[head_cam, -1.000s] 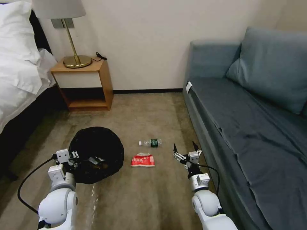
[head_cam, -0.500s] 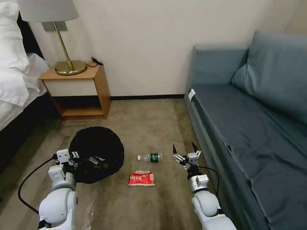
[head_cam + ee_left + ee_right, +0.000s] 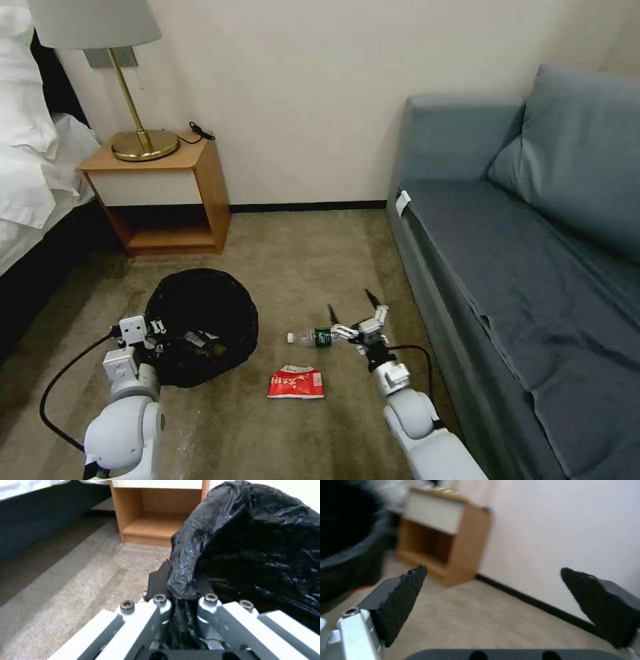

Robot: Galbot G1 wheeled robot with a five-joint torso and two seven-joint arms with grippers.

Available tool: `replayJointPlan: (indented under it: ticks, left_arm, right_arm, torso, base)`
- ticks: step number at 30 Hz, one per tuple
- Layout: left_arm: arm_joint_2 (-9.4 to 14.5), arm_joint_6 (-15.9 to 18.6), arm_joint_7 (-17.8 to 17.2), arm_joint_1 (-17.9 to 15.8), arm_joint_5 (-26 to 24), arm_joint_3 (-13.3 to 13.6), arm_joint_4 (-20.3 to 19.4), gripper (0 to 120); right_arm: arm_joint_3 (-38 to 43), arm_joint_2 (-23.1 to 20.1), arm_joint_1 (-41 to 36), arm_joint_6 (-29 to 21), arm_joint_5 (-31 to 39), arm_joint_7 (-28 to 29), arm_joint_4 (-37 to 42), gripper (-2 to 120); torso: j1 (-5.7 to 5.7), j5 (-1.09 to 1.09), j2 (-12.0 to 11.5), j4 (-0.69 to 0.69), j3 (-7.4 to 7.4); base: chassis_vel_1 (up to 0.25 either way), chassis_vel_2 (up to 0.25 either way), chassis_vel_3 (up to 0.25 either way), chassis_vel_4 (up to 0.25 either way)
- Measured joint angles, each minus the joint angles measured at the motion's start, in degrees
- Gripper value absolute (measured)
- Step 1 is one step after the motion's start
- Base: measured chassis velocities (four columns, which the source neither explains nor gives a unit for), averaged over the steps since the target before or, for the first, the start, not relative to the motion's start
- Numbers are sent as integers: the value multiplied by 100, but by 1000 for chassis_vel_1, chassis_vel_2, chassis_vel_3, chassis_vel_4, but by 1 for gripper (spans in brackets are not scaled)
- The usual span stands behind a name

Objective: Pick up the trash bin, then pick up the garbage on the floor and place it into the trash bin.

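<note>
The trash bin, wrapped in its crinkly black bag, sits low at my left, and some litter lies inside it. My left gripper is shut on the bag-covered rim at the bin's near-left side. On the floor a clear bottle with a green label lies on its side, with a red-white snack packet just in front of it. Wide open, my right gripper hangs just above and to the right of the bottle, its fingertips far apart with nothing between them.
A blue-grey sofa runs along the right, close to my right arm. A wooden nightstand with a brass lamp stands against the back wall, and a bed with white linen lies at the left. Open carpet stretches between bin and sofa.
The camera view has shifted, so bottle and packet sit lower in the picture. My right gripper has swung left from beside the sofa to just above the bottle. The left gripper still grips the bin.
</note>
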Motion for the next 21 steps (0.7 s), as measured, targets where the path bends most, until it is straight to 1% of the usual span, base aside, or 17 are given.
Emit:
replayJointPlan:
  ticks: [2, 3, 4, 5, 6, 7, 8, 9, 10, 11, 12, 13, 14, 16, 17, 20, 21]
  left_arm:
    - [-14, 0, -6, -8, 4, -18, 27, 4]
    - [-14, 0, -6, -8, 4, -18, 27, 4]
    - [-18, 0, -7, -8, 6, -30, 32, 4]
    - [-18, 0, -7, -8, 6, -30, 32, 4]
    - [-19, 0, -7, -7, 8, -47, 34, 4]
    - [-21, 0, -7, -6, 9, -65, 34, 4]
    - [-21, 0, -7, -6, 9, -65, 34, 4]
    - [-26, -1, -9, -6, 10, -81, 38, 4]
    - [-31, -1, -10, -7, 11, -88, 42, 4]
    - [-31, -1, -10, -7, 11, -88, 42, 4]
    - [-48, -6, -12, -9, 22, -98, 55, 4]
    - [-62, -8, -12, -11, 36, -98, 66, 4]
    - [-62, -8, -12, -11, 36, -98, 66, 4]
    - [-95, -14, -15, -22, 71, -98, 81, 4]
    - [-95, -14, -15, -22, 71, -98, 81, 4]
    - [-125, -19, -19, -22, 96, -95, 82, 4]
    - [-146, -24, -20, -12, 110, -94, 81, 4]
  right_arm:
    - [-358, -96, 378, -1, 126, -528, -436, 100]
    - [-358, -96, 378, -1, 126, -528, -436, 100]
    - [-528, -139, 550, -6, 299, -885, -650, 100]
    - [-528, -139, 550, -6, 299, -885, -650, 100]
    - [-740, -196, 756, -94, 541, -1530, -914, 100]
    - [-879, -231, 894, -155, 668, -2036, -1122, 100]
    - [-879, -231, 894, -155, 668, -2036, -1122, 100]
    - [-981, -248, 1028, -190, 706, -2491, -1334, 100]
    - [-1031, -249, 1130, -202, 705, -2770, -1501, 100]
    - [-1031, -249, 1130, -202, 705, -2770, -1501, 100]
    - [-1098, -239, 1306, -229, 712, -3174, -1785, 100]
    - [-1131, -221, 1381, -278, 757, -3370, -1910, 100]
    - [-1131, -221, 1381, -278, 757, -3370, -1910, 100]
    - [-1184, -186, 1536, -439, 833, -3758, -2146, 100]
    - [-1184, -186, 1536, -439, 833, -3758, -2146, 100]
    - [-1206, -110, 1714, -404, 783, -3872, -2475, 100]
    - [-1206, -57, 1826, -370, 767, -3894, -2711, 100]
  torso:
    - [0, -1, 0, 1, 0]
    - [0, -1, 0, 1, 0]
    - [0, -1, 0, 0, 0]
    - [0, -1, 0, 0, 0]
    - [0, 0, 0, 1, 0]
    - [0, 0, 0, 1, 0]
    - [0, 0, 0, 1, 0]
    - [0, 0, 0, 1, 0]
    - [0, 0, 0, 1, 0]
    - [0, 0, 0, 1, 0]
    - [0, -1, 0, 0, 0]
    - [0, 0, 0, 0, 0]
    - [0, 0, 0, 0, 0]
    - [0, -1, 0, 0, 0]
    - [0, -1, 0, 0, 0]
    - [0, 0, 0, 0, 0]
    - [0, 0, 0, 0, 0]
  base:
    - [0, 0, 0, 0]
    - [0, 0, 0, 0]
    - [0, 0, 0, 0]
    - [0, 0, 0, 0]
    - [0, 0, 0, 0]
    - [0, 0, 0, 0]
    - [0, 0, 0, 0]
    - [0, 0, 0, 0]
    - [0, 0, 0, 0]
    - [0, 0, 0, 0]
    - [0, 0, 0, 0]
    - [0, 0, 0, 0]
    - [0, 0, 0, 0]
    - [0, 0, 0, 0]
    - [0, 0, 0, 0]
    - [0, 0, 0, 0]
    - [0, 0, 0, 0]
